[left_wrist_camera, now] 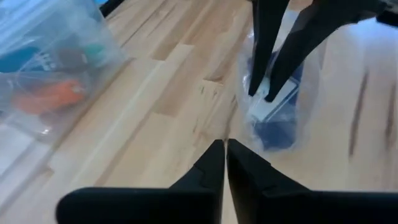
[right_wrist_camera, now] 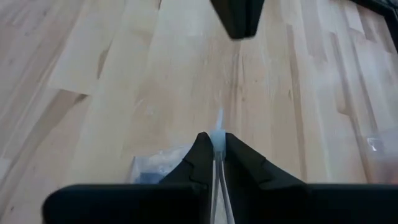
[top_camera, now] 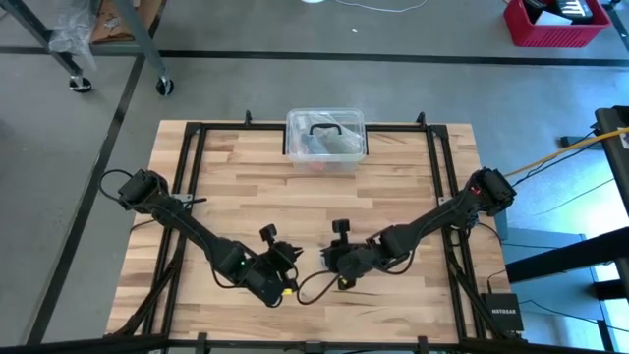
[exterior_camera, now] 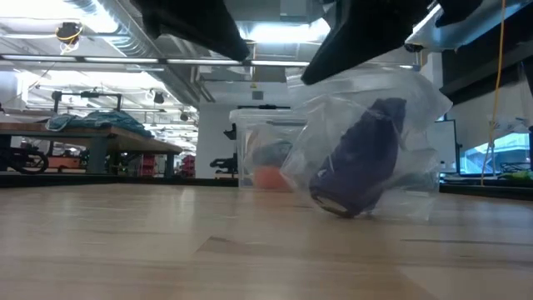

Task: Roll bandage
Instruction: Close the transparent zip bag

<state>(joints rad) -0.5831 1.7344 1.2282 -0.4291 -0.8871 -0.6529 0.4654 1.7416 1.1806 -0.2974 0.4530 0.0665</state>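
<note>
The right gripper [right_wrist_camera: 213,144] has its two dark fingers pinched together on a thin edge of clear plastic wrapper [exterior_camera: 366,142], which pokes up between the tips in the right wrist view; the grip sits at the wrapper's upper edge, a sensible place to take it, I judge, since the film can be lifted or pulled there without squeezing what lies inside; the left gripper [left_wrist_camera: 225,155] is drawn nearly shut on nothing, only a sliver of gap between its fingers, and it hangs just beside the right one over the near middle of the table [top_camera: 393,206], pointed at the packet, probably so that it can take the opposite edge and help open it; inside the wrapper sits the bandage [exterior_camera: 358,162], a dark navy-purple bundle that is not laid out as a strip but bunched up; in the low view the packet hangs in the air with its lower end clear of the wood, its long axis running up and away from the tabletop toward the right gripper above, lower end above the boards; farther out, against the far edge of the table, stands the clear plastic box [top_camera: 326,140] with the black handle, well apart from both grippers; rolling cannot begin, as I read it, until the bandage is out of its film.
</note>
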